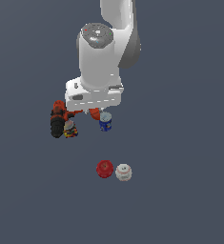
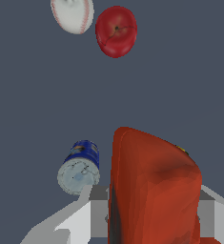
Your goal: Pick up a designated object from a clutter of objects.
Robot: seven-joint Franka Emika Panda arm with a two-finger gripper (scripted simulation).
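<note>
In the wrist view, closest to us, the orange-red drill [image 2: 154, 190] fills the space between the grey fingers [image 2: 80, 217] of the gripper [image 2: 151, 214]. One finger shows on each side of the drill's body, and both seem to press against it, so we read the gripper as closed around the drill, though the contact itself is hard to see. Just beside the drill stands the blue can [image 2: 80, 167], with its pale lid turned toward us and a thin gap between it and the drill's red side. Much farther off lie the red apple [image 2: 116, 31] and the white baseball [image 2: 73, 14], near each other but not touching.

In the exterior view, the white arm [image 1: 101, 62] comes down over the dark grey floor [image 1: 180, 190] and hides most of the gripper [image 1: 93, 106]. The drill [image 1: 59, 116] sticks out below the hand toward the exterior view's left, with its black end lowest. Against that end we see a dark multicoloured can [image 1: 69, 129]. The blue can [image 1: 105, 122] stands just under the hand toward the exterior view's right. The apple [image 1: 104, 168] and the baseball [image 1: 124, 172] sit side by side, well apart from the rest of the clutter. We cannot tell whether the drill is resting on the floor or lifted clear of it.
</note>
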